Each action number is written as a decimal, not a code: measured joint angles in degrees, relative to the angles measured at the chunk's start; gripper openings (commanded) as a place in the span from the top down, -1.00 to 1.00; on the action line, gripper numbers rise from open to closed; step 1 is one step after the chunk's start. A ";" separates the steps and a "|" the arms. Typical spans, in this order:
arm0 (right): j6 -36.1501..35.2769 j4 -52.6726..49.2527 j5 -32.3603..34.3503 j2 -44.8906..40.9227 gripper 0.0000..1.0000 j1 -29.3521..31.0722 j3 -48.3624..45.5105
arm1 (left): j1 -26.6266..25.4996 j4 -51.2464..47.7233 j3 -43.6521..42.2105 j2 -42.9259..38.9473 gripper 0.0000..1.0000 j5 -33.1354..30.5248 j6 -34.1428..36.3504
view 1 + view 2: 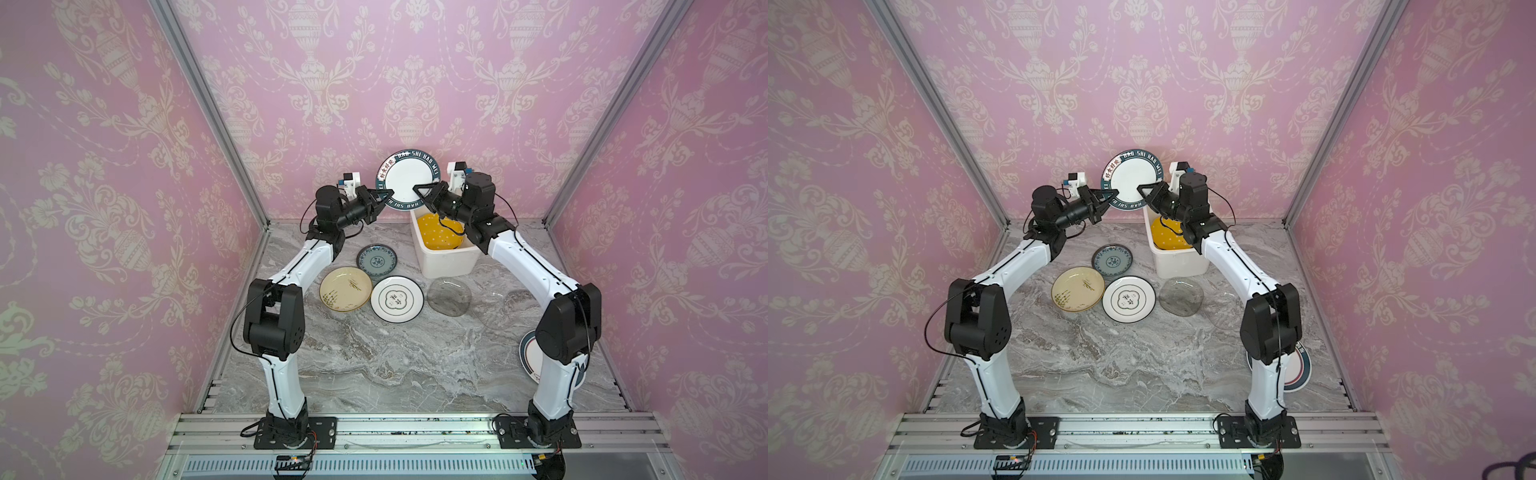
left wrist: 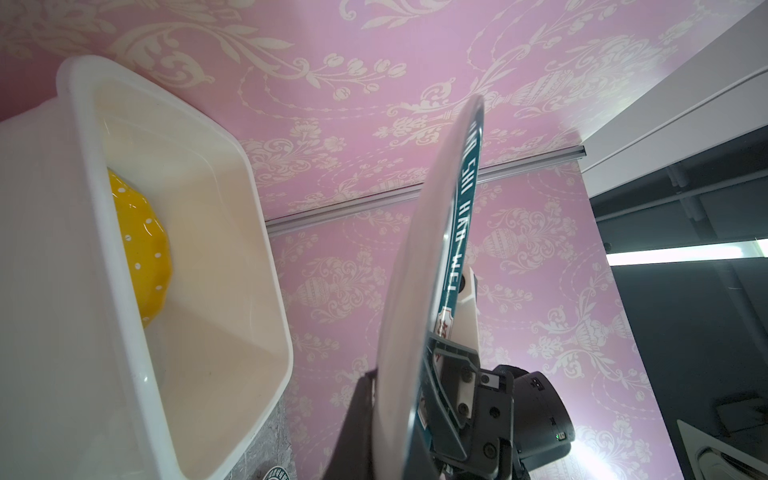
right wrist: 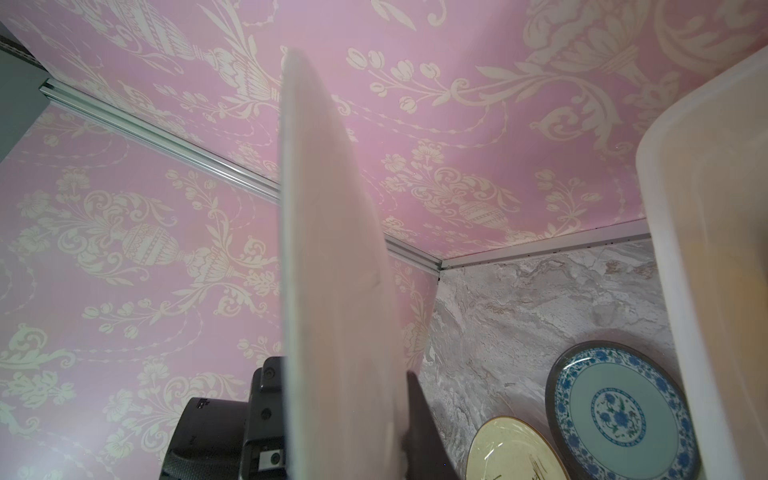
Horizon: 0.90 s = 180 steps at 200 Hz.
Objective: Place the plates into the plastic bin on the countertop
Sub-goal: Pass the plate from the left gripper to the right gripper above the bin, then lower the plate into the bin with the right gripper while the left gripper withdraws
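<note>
The grey marble desk (image 1: 374,365) filled the floor of the box with pink walls. The white plastic bin (image 1: 444,262) sat on it at the back, a little right of the middle. The bright yellow dotted plate (image 1: 434,235) lay inside the bin. It was tipped against the bin's side, and the right arm hid part of it.

The lettered-rim plate (image 1: 405,178) was up in the air, off the desk. It stood on its edge with its white face toward both top views. It was above the far left end of the bin, in front of the back wall. The left wrist view showed it edge-on (image 2: 415,270), near the bin.

More plates lay flat on the desk. The cream plate (image 1: 345,289) and the white dark-rimmed plate (image 1: 397,298) were just beside each other, left of the bin. The clear glass plate (image 1: 449,296) lay just in front of the bin. A second glass plate (image 1: 498,309) lay to its right and was hard to see. Another lettered plate (image 1: 528,353) peeked out from behind the right arm, near the desk's right side. The small blue-patterned plate (image 1: 377,260) lay behind the cream one.

The left tool (image 1: 390,193) was pinched tight on the left rim of the raised plate. The right tool (image 1: 417,189) was pinched on its right rim.
</note>
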 measured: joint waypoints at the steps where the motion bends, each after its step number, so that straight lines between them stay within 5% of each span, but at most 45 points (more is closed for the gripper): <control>1: 0.00 0.00 0.02 0.00 1.00 0.00 0.00 | 0.00 0.00 0.04 0.00 1.00 0.00 0.00; 19: -0.02 0.11 0.39 0.00 1.00 0.00 0.02 | -0.02 -0.04 0.76 0.52 0.99 0.04 0.15; 35: -0.02 0.09 0.81 0.00 1.00 -0.07 0.15 | -0.04 -0.17 1.57 1.05 0.77 0.15 0.15; 89: -0.17 0.09 3.78 0.33 1.00 -1.40 1.18 | 1.31 1.46 2.21 1.46 -0.26 -0.70 0.13; 143: 0.07 0.00 7.26 0.72 1.00 -3.61 0.92 | 5.22 1.95 -0.57 0.96 -0.48 -4.94 6.08; 180: 1.60 -1.03 10.36 0.83 1.00 -4.48 0.28 | 7.48 -7.04 -1.62 -2.08 -0.55 -11.19 18.86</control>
